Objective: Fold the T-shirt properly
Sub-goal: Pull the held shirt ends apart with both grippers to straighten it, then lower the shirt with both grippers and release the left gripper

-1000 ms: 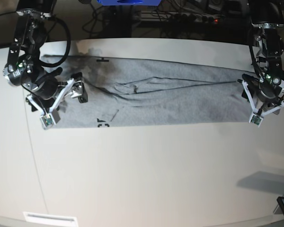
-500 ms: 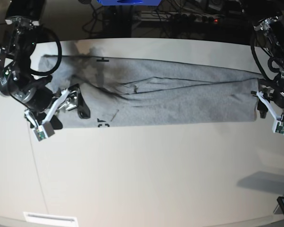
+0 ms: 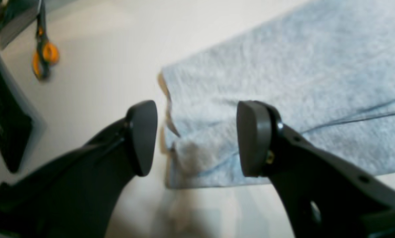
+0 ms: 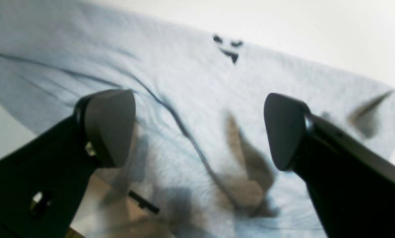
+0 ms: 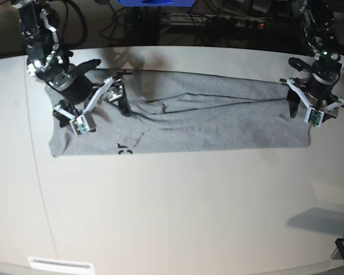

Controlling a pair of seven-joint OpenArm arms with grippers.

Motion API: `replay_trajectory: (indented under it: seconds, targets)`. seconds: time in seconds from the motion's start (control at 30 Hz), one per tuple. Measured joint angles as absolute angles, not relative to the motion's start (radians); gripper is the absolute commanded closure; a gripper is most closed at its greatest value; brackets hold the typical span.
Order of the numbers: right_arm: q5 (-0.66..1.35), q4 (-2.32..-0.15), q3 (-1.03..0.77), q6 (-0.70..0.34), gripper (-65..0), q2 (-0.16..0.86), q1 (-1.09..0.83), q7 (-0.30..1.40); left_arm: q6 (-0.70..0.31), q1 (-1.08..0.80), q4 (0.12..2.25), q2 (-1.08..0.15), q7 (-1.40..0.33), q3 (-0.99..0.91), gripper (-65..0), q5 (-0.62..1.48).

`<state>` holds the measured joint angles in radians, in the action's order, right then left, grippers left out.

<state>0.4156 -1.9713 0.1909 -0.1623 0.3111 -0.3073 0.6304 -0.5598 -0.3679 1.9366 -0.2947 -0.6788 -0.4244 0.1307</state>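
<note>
Cream tabletop (image 5: 178,217) carries the T-shirt (image 5: 206,123), laid out as a long grey band folded lengthwise across the table's far half, a scrap of black lettering (image 5: 125,150) at its near edge. Each gripper hovers above one end of the shirt, probably placed to take that end for a crosswise fold: left gripper (image 3: 197,138) jaws part-open and empty, right gripper (image 4: 197,129) jaws wide and empty. Orange-handled scissors (image 3: 43,59) lie beyond the shirt's end; dark cables crowd behind the table.

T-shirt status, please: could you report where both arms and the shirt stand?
Left pincer open over the shirt's end. Right pincer open above the cloth, holding nothing. T-shirt flat, folded into a long band. Nothing in the way.
</note>
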Motion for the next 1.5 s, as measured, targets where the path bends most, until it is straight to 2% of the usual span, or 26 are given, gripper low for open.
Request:
replay_trajectory:
  seconds: [0.13,0.23,0.67,0.8,1.27,1.5]
  targets:
    - [0.310,-1.941,0.146,-0.113,-58.2,0.211,-0.336,0.619,-0.559,-0.363,1.915,-0.229,-0.636,-0.474,-37.0,0.066]
    - [0.259,-1.921,0.085,-0.103,-58.2,0.163,-0.343,0.619,-0.554,-0.361,1.916,-0.235,-0.635,-0.514,-37.0,0.090]
    - [0.251,-1.782,0.084,-0.104,-58.2,0.138,-0.340,0.598,-0.558,-0.365,1.908,-0.234,-0.634,-0.492,-37.0,0.101]
    - [0.251,-1.747,0.085,-0.104,-58.2,0.137,-0.335,0.563,-0.556,-0.355,1.823,-0.238,-0.634,-0.500,-37.0,0.094]
    - [0.251,-1.718,0.085,-0.113,-58.2,0.139,-0.327,0.529,-0.554,-0.358,1.776,-0.233,-0.631,-0.492,-37.0,0.105]
    - [0.251,-1.705,0.085,-0.115,-58.2,0.140,-0.326,0.508,-0.558,-0.339,1.718,-0.230,-0.627,-0.401,-37.1,0.101]
